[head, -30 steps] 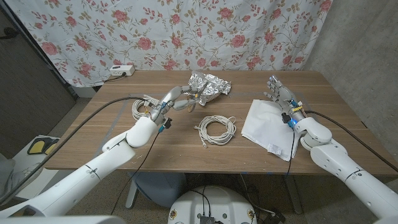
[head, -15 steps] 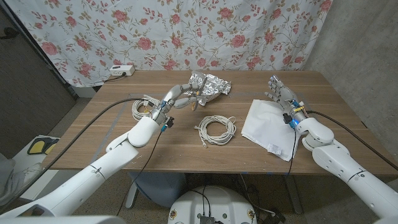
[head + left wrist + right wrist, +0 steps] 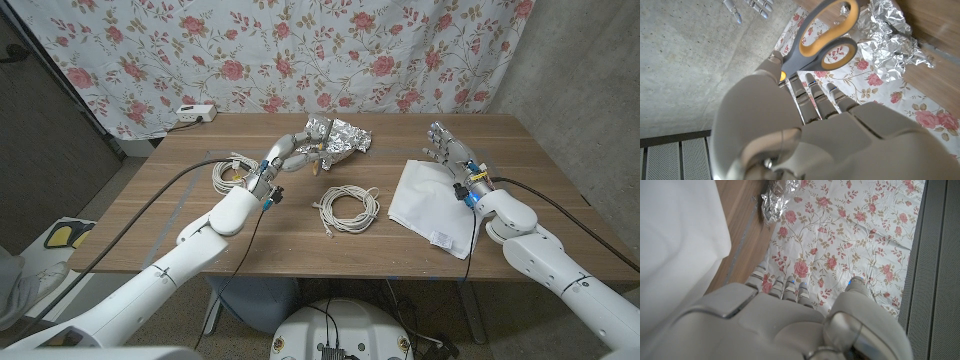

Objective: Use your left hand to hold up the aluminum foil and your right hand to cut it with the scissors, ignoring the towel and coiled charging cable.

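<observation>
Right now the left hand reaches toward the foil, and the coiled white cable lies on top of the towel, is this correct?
Not quite. The head view shows the cable on bare wood beside the towel, not on it. The left hand does reach toward the foil.

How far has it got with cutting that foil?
Nothing is cut yet: the crumpled silver aluminium foil lies on the wooden table. The left hand reaches beside it, holding the grey scissors with yellow-lined handles. The right hand is open above the white towel. Lifting the foil and cutting remain.
</observation>
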`<state>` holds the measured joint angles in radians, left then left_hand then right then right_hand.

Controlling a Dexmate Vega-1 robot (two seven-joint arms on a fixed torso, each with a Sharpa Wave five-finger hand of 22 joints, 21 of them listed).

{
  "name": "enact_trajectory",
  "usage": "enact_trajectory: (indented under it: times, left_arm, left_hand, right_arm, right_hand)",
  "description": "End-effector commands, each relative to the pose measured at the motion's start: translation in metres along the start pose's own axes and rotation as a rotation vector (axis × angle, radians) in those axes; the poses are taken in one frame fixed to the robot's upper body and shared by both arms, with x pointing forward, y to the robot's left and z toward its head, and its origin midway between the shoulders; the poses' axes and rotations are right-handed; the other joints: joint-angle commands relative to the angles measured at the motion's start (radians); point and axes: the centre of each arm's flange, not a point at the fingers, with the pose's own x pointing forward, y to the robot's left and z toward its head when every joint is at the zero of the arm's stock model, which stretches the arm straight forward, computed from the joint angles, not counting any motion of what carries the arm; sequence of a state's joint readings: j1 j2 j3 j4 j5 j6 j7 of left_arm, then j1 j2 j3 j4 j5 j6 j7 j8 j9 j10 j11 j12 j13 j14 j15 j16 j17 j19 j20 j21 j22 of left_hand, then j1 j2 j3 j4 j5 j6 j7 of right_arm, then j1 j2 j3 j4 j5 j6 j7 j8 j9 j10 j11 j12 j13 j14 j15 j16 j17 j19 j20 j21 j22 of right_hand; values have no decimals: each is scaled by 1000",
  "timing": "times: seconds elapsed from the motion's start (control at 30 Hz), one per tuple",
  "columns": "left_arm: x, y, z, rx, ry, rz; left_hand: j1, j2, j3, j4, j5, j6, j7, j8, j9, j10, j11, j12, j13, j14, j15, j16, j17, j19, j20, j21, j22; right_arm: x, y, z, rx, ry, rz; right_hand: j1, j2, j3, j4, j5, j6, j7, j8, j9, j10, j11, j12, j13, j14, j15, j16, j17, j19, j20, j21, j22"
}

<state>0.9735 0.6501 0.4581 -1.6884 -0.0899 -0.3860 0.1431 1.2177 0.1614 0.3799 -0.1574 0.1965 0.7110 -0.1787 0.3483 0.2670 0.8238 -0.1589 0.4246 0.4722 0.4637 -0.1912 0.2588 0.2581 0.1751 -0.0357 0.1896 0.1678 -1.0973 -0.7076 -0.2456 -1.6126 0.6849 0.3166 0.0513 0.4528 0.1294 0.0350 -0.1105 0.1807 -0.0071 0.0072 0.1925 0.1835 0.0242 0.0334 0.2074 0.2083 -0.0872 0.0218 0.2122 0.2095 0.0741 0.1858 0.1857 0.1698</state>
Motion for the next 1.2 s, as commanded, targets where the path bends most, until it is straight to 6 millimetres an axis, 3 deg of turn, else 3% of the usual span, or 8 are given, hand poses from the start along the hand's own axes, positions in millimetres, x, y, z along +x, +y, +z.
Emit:
enact_trajectory:
  times: [0.03,1.2]
  left_arm:
    - [4,-2,-1,-62,-12,0]
    - [23,-2,0,-316,-50,5]
  left_hand:
    - [4,7,-3,0,3,2,10,5,3,69,-58,21,1,39,-41,-1,3,7,0,0,2]
    - [8,8,-12,2,3,-3,10,3,3,71,-60,16,3,29,-39,-11,6,1,2,-1,2]
  right_arm:
    - [-3,2,2,-5,-1,8]
    - [-16,18,12,-33,0,76]
  right_hand:
    - [5,5,8,-1,5,9,5,6,4,9,3,4,0,-7,-1,4,3,2,1,7,4]
    - [5,4,15,-5,5,16,12,7,4,45,17,17,3,-5,0,5,3,3,1,7,4]
